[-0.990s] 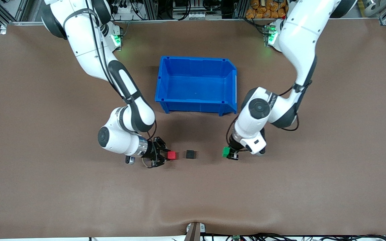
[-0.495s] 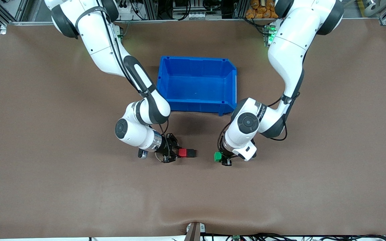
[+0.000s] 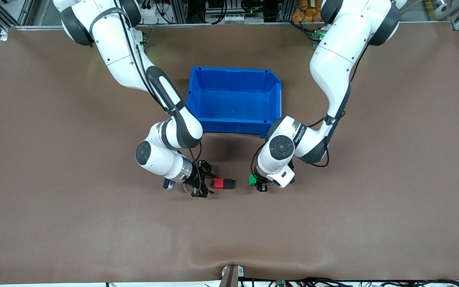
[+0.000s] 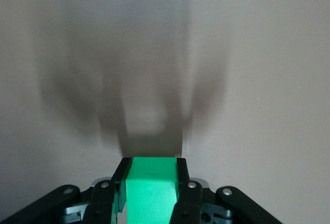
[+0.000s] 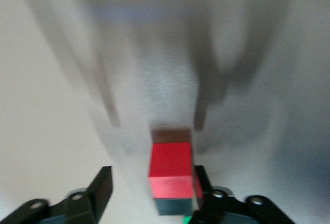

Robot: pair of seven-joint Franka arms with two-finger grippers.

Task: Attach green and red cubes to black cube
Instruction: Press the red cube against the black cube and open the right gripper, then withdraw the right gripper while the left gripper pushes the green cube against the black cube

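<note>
The red cube (image 3: 218, 183) sits on the table, pressed against the black cube (image 3: 229, 183) on its side toward the right arm's end. My right gripper (image 3: 208, 184) is open low beside the red cube, fingers spread and apart from it. In the right wrist view the red cube (image 5: 170, 168) lies between the open fingers of the right gripper (image 5: 152, 176). My left gripper (image 3: 256, 183) is shut on the green cube (image 3: 252, 180), low over the table, a short gap from the black cube toward the left arm's end. In the left wrist view the left gripper (image 4: 152, 170) clamps the green cube (image 4: 152, 195).
An empty blue bin (image 3: 197, 99) stands farther from the front camera than the cubes, between the two arms. The brown table mat (image 3: 229, 239) stretches bare toward the front camera.
My right gripper pushed the red cube against the black cube, then opened and let it go. My left gripper carried the green cube closer to the black cube.
</note>
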